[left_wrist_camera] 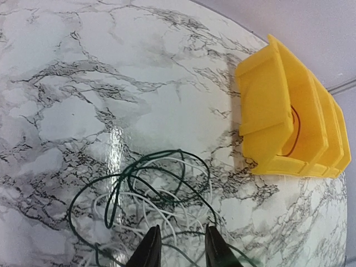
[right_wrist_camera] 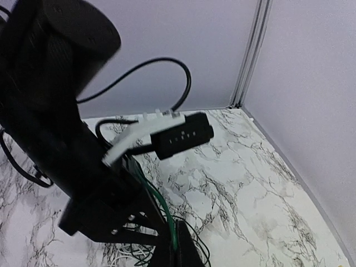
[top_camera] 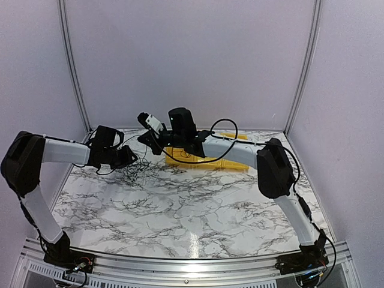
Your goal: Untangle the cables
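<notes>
Pinching green strand of cables (left_wrist_camera: 158, 189), right tool (right_wrist_camera: 176, 246) closed; left tool (left_wrist_camera: 182, 251) half-open over tangle.

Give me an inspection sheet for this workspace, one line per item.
Surface: marble-patterned table, glare at the front.
Job's things: cables, thin green and white wires loosely tangled on the table; a dark wire in the yellow bin.
Clutter: yellow bin at the far side.
Grippers: left gripper open over the tangle; right gripper shut on a green strand of the cables.
Cables: thick black arm cable looping above the right arm.
Surroundings: plain pale walls.
</notes>
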`<act>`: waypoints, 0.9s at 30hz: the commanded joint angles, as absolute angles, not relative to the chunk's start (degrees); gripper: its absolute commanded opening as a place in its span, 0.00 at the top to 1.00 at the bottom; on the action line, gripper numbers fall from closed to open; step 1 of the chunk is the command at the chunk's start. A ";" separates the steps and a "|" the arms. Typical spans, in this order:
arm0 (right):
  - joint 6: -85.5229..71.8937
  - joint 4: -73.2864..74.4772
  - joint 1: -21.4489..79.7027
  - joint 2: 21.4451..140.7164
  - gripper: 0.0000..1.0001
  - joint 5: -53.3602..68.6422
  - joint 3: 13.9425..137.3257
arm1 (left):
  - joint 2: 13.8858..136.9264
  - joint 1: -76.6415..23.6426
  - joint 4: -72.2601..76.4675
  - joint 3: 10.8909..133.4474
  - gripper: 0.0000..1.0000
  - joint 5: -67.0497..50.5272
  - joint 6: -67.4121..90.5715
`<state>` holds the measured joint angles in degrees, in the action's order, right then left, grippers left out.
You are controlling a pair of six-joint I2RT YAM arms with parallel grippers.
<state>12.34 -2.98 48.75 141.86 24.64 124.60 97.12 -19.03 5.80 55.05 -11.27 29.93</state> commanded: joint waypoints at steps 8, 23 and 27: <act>7.20 -6.93 49.03 133.35 1.00 28.90 127.64 | 108.41 -18.94 15.12 56.34 0.77 -7.57 34.77; 2.95 -12.78 49.11 127.10 1.00 28.78 139.26 | 112.22 -18.98 15.22 54.20 1.00 -5.63 33.08; 4.56 -11.50 49.11 126.14 1.00 28.87 136.96 | 104.85 -18.90 15.14 51.28 0.92 -2.46 32.48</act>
